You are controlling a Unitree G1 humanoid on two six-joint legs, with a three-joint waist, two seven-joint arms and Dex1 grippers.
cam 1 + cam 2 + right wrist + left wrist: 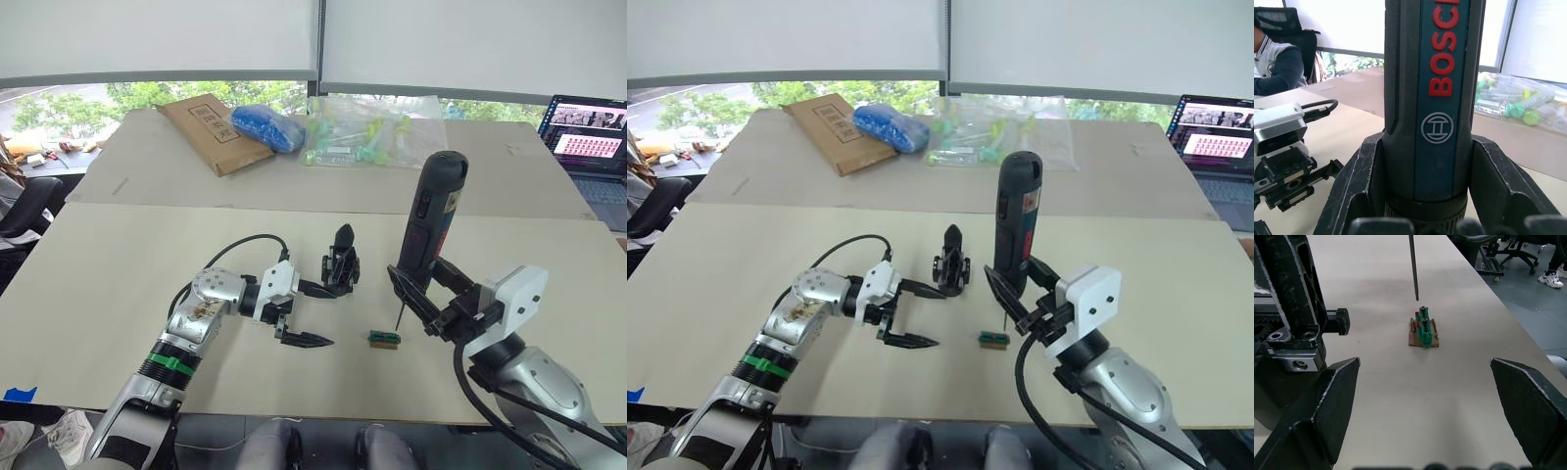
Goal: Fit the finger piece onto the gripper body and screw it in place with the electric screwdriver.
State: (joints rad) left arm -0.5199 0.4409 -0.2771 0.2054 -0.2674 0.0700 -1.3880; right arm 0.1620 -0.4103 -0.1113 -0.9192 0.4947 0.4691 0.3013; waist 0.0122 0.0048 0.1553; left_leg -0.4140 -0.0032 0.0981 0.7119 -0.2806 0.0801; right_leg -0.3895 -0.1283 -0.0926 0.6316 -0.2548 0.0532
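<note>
In the left eye view, the electric screwdriver (428, 227) is held upright, pinched by the right gripper (431, 294), its bit poised just above the small green block (383, 339). The gripper body (341, 264) stands beside the left gripper (313, 315), whose fingers are spread wide and empty.

In the left wrist view, the bit (1413, 265) hangs over the block.

No screwing into the gripper body is judged done yet.

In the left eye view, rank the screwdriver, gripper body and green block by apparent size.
1. Screwdriver, held upright in the right gripper.
2. Gripper body.
3. Green block, clearly smallest.
</note>
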